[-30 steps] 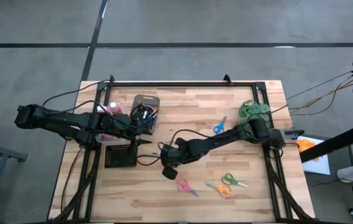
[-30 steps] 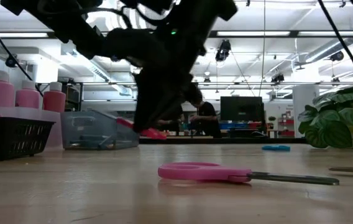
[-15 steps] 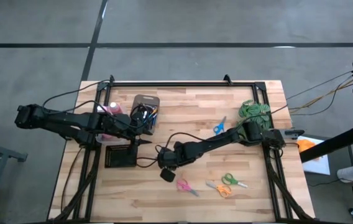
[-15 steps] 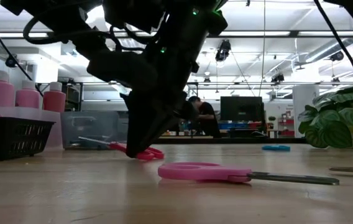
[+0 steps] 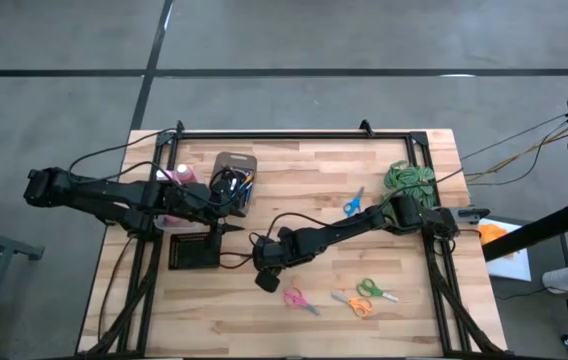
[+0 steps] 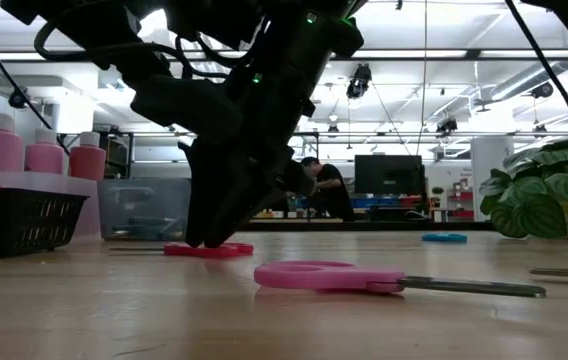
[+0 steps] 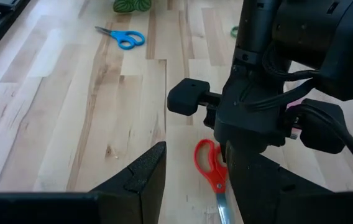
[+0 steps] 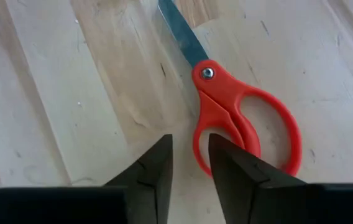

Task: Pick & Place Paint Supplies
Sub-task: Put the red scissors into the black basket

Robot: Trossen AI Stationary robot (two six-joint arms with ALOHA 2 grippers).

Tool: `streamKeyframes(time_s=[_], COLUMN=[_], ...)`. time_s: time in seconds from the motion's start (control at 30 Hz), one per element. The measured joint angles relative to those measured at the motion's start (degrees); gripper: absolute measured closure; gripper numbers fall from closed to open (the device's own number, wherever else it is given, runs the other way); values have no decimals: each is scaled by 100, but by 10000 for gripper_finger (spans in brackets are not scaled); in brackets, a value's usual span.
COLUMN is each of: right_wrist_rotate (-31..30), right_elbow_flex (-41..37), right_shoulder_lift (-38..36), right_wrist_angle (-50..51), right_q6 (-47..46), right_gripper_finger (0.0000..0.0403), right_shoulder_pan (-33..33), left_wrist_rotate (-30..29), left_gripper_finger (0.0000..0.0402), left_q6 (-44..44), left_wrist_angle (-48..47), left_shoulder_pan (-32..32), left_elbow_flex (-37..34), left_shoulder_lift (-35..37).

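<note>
1. Right gripper (image 8: 186, 162) stood low over the table, fingers slightly parted and holding nothing, beside the red scissors (image 8: 238, 118) lying flat on the wood.
2. Left gripper (image 5: 226, 226) hovered near the black basket (image 5: 192, 252), fingers apart, empty.
3. Pink bottles (image 6: 34, 150) sat at the table's left rear; brushes filled the clear bin (image 5: 234, 175).
4. Judgement: lift straight up, well clear of the scissors' handles, before travelling to the supplies.

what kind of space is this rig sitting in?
Looks like an open lab or workshop, not a home: bare concrete floor around the wooden table, strip ceiling lights, and a person at monitors in the background.
</note>
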State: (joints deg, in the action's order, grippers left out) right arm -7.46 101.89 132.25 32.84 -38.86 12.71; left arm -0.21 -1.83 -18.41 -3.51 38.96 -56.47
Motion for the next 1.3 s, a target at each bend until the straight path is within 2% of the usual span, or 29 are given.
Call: streamKeyframes(time_s=[0.33,0.43,0.67,0.77,0.97,1.3], right_wrist_rotate=[-7,-44,-616,-666,-544,-582], right_elbow_flex=[0,0,-155,-386,-1392,-4238], right_shoulder_lift=[-31,-164,-498,-697,-1291,-3106], right_wrist_angle=[-15,0,-101,-332,-1622,-4480], right_q6=[75,361,632,720,1088,1685], right_gripper_finger=[294,294,294,294,294,294], right_shoulder_pan=[34,131,341,395,437,745], left_wrist_rotate=[0,1,2,1,2,2], left_gripper_finger=[236,236,236,236,236,236], left_q6=[0,0,0,0,0,0], left_wrist_angle=[0,2,7,6,0,-43], left_shoulder_pan=[0,-1,-1,0,0,-1], left_elbow_flex=[0,1,0,0,0,0], left_shoulder_lift=[0,0,0,0,0,1])
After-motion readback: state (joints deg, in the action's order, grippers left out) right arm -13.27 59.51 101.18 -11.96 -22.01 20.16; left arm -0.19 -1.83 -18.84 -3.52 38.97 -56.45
